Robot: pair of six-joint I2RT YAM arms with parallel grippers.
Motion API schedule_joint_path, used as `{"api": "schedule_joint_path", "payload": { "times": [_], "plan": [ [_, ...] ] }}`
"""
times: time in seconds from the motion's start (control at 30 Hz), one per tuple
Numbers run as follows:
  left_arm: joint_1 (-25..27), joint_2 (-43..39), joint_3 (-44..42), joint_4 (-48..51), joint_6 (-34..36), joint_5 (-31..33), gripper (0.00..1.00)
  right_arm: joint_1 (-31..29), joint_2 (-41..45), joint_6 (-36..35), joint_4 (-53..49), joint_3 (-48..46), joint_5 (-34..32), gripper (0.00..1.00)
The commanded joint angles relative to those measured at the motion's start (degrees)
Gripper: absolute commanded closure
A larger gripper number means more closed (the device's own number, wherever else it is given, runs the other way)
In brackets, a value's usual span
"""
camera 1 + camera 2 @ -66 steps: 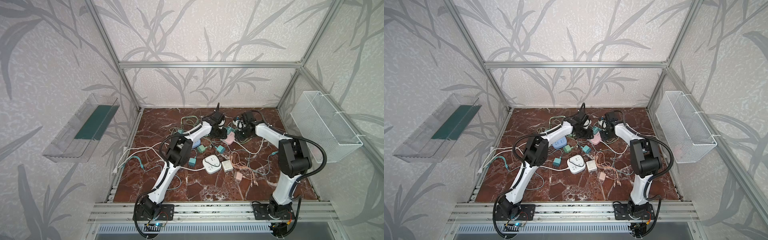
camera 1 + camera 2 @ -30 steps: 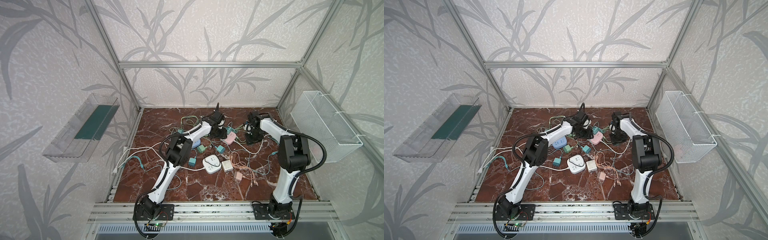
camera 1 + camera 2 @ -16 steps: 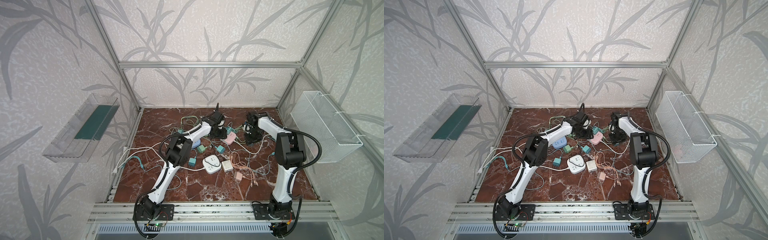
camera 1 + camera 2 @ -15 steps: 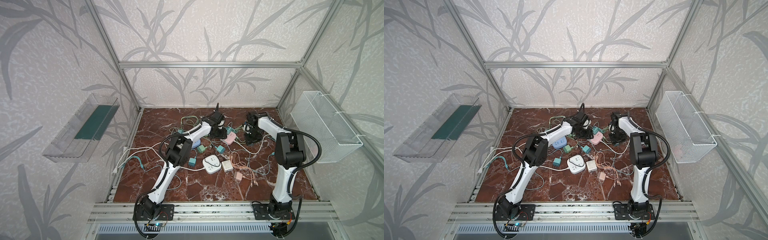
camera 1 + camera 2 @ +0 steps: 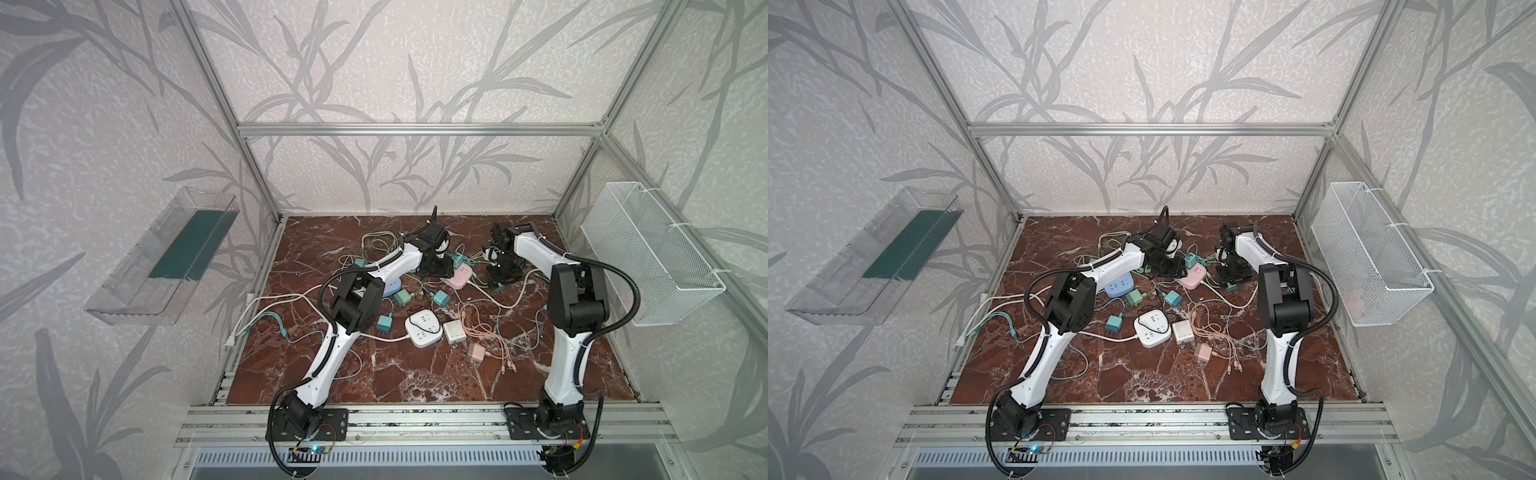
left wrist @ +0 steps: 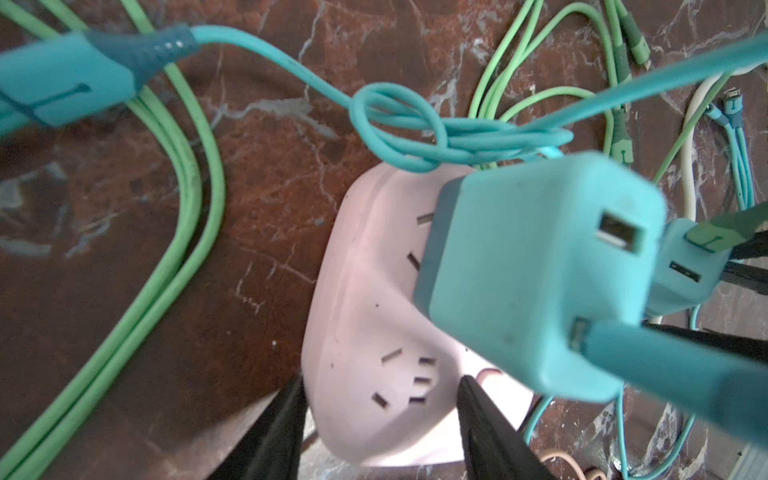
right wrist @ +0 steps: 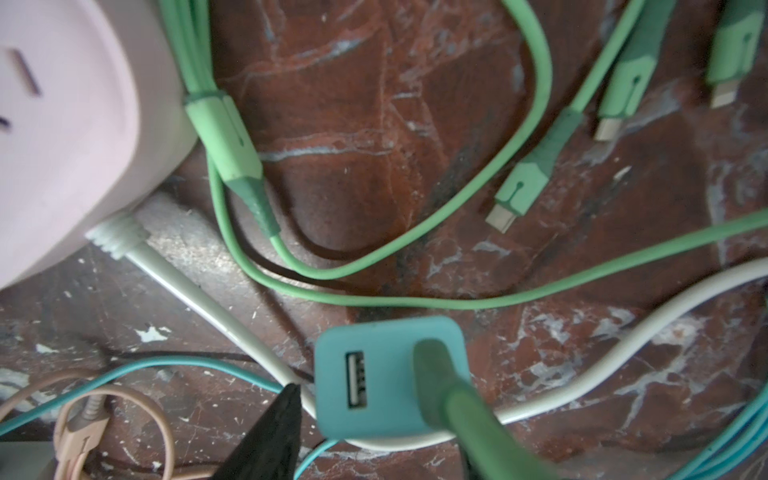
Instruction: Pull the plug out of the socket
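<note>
The teal plug [image 7: 374, 374], laid free just right of the pink socket [image 6: 374, 311] between the parted jaws of the right gripper [image 5: 500, 279], could be dragged if its green cable [image 7: 457, 407] is snagged on withdrawal, and whether the left gripper [image 6: 380, 380] astride the socket is clamped cannot be told.

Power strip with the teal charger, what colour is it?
The power strip is pale pink; left wrist view shows it best.

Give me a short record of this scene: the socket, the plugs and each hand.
socket: pink socket, on the marble table
plugged in: teal plug, seated on it
off the socket: second teal plug with green cable, lying across a white cord
left hand: fingers at the socket's end, grip unclear
right hand: open, astride the second plug
</note>
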State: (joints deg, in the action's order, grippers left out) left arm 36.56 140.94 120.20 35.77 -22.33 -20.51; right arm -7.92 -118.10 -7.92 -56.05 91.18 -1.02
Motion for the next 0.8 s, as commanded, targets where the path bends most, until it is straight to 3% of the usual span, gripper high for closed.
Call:
{"api": "schedule_joint_path", "payload": {
  "times": [0.0,0.33,0.77],
  "plan": [
    [0.58,0.82,-2.43,5.39,-0.17,0.55,0.42,-0.20,1.70,1.05,0.64,0.19,0.74,0.39],
    [0.02,-2.05,-5.93,1.16,-2.77,-1.03,0.42,-0.32,10.67,0.58,7.98,-3.97,4.68,0.34],
    [-0.99,-3.19,-9.75,-3.05,-5.57,-4.54,0.43,-8.15,15.74,-9.91,33.70,-17.24,12.07,0.33]
  ]
}}
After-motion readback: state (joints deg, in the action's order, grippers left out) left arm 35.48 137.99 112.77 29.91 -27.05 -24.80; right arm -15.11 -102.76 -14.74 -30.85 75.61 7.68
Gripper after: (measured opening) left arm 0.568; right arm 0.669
